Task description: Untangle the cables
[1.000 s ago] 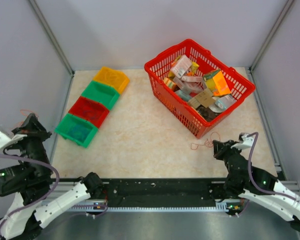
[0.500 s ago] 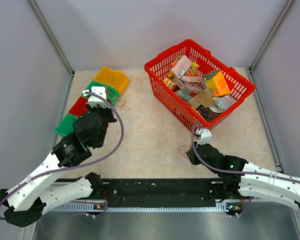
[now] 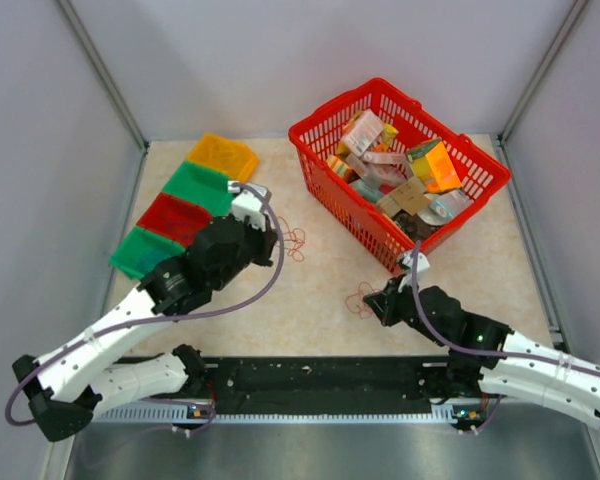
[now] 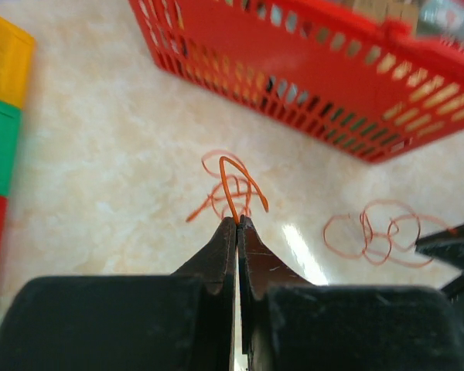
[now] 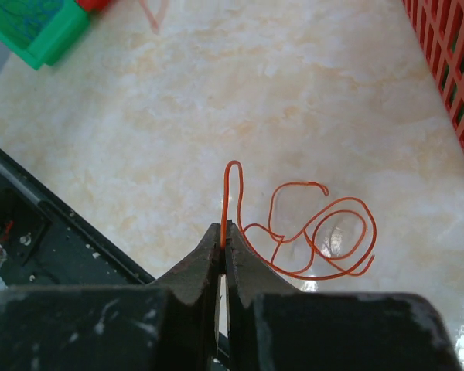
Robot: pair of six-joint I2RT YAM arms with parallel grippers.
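Observation:
Two separate bundles of thin orange-red cable loops hang over the beige table. My left gripper (image 3: 273, 236) is shut on a strand of one cable bundle (image 3: 294, 241), just right of the bins; in the left wrist view the jaws (image 4: 237, 222) pinch a raised loop of that cable (image 4: 230, 188). My right gripper (image 3: 373, 304) is shut on the other cable bundle (image 3: 360, 300), in front of the red basket; in the right wrist view the tips (image 5: 223, 229) pinch an upright strand, with that cable's loops (image 5: 321, 236) hanging to the right. The two bundles are apart.
A red basket (image 3: 325, 165) full of packets stands at the back right. A row of yellow (image 3: 223, 155), green (image 3: 202, 185), red (image 3: 175, 218) and green (image 3: 145, 250) bins runs along the left. A black rail (image 3: 320, 380) lines the near edge.
My left arm has swung from the far left, over the bins, to the table's middle, carrying its cable. My right gripper has moved left, carrying its cable along.

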